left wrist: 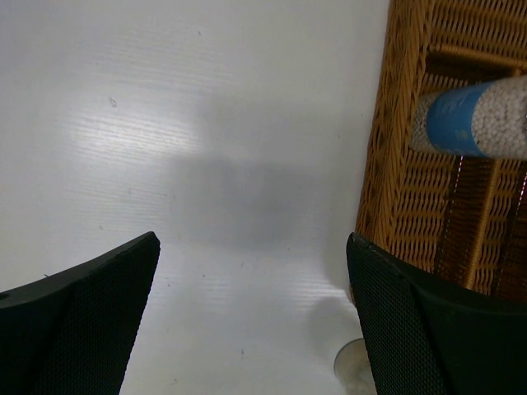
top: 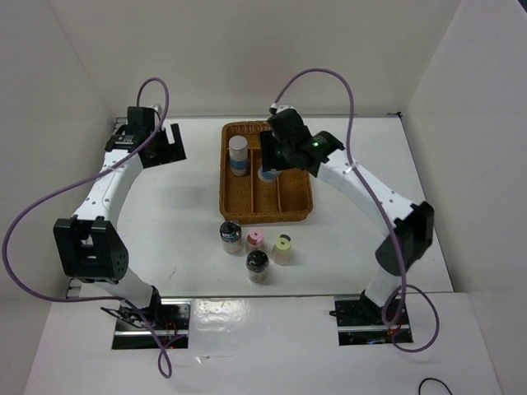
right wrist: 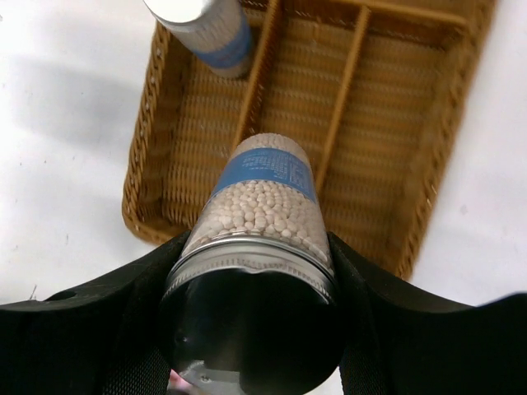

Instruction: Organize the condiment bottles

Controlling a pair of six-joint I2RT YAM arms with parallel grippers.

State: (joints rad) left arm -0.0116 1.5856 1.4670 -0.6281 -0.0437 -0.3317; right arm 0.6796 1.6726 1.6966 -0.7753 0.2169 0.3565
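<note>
Top external showed us a white worktop [top: 181,214] boxed in by plain white walls [top: 247,49], with a wicker basket [top: 306,216] near its middle. The left end effector [top: 162,148] hung spread and empty, well to the left of the basket. The right end effector [top: 276,160] sat over the basket, pinching a blue-labelled bottle [top: 268,173] at the middle compartment. A silver-lidded bottle [top: 238,155] stood in the left compartment.

On the worktop just in front of the basket stood a dark-capped bottle [top: 230,234], a pink-capped bottle [top: 254,240], a yellow-capped bottle [top: 282,247] and a second dark-capped bottle [top: 257,265].

Left wrist showed us its fingers [left wrist: 82,329] wide apart above bare worktop, the basket wall just beside one of them.

Right wrist showed us the fingers [right wrist: 123,329] clamping the blue-labelled bottle below its silver lid, its base toward the middle compartment. We could not tell whether it touched the basket floor.
</note>
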